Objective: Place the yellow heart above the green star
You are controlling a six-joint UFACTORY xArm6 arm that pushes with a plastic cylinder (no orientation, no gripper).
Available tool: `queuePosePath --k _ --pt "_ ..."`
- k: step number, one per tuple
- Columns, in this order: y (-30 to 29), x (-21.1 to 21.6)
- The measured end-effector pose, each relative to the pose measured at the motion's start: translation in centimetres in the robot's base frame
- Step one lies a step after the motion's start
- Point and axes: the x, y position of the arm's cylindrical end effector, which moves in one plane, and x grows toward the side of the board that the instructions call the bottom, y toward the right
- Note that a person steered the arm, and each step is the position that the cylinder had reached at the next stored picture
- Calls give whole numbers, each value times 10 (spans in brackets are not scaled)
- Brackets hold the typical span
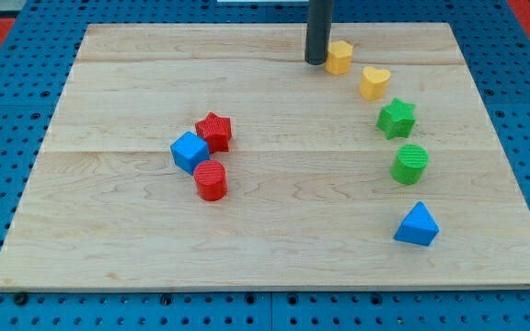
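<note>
The yellow heart [374, 82] lies on the wooden board at the view's upper right. The green star [397, 118] sits just below and to the right of it, almost touching. My tip [316, 62] stands near the board's top edge, just left of a yellow hexagonal block [339, 57] and close to touching it. The tip is up and to the left of the yellow heart, with the yellow hexagonal block between them.
A green cylinder [410, 164] and a blue triangle [417, 225] lie below the green star. A red star [214, 131], blue cube [190, 152] and red cylinder [212, 180] cluster at centre left. The wooden board [109, 230] rests on blue pegboard.
</note>
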Motion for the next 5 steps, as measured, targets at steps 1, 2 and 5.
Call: queuePosePath --k 1,2,5 --pt "39 -1" --pt "70 10" --pt "67 54"
